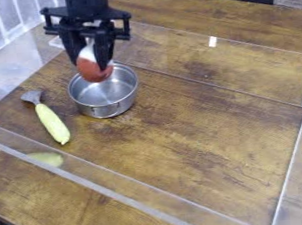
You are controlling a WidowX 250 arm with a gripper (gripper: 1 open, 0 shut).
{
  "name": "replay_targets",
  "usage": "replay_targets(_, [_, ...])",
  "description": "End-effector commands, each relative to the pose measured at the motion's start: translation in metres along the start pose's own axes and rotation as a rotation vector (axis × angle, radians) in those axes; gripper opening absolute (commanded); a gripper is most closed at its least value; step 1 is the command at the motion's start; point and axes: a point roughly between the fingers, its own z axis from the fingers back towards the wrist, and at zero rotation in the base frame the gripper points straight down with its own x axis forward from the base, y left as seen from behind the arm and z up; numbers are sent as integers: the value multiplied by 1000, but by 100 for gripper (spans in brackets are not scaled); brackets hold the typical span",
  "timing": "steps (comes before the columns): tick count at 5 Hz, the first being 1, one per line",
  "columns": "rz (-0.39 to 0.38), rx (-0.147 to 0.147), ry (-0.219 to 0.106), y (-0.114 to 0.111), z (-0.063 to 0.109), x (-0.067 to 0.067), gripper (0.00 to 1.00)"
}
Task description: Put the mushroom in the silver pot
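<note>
The mushroom (93, 68), with a reddish cap and a pale stem, hangs between the black fingers of my gripper (94, 62), which is shut on it and points straight down. It hovers just above the far rim of the silver pot (109, 98), a small round shiny steel pot standing on the wooden table at the left. The pot's inside looks empty.
A utensil with a long yellow handle and a grey head (48, 120) lies left of the pot. A clear plastic wall (148, 200) runs along the front and right of the work area. A clear stand (66, 34) sits at the back left.
</note>
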Motion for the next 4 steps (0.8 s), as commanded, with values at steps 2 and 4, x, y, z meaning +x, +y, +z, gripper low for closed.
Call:
replay_targets(2, [-18, 5, -71, 1, 13, 11, 0])
replay_targets(4, [1, 22, -49, 0, -16, 5, 0])
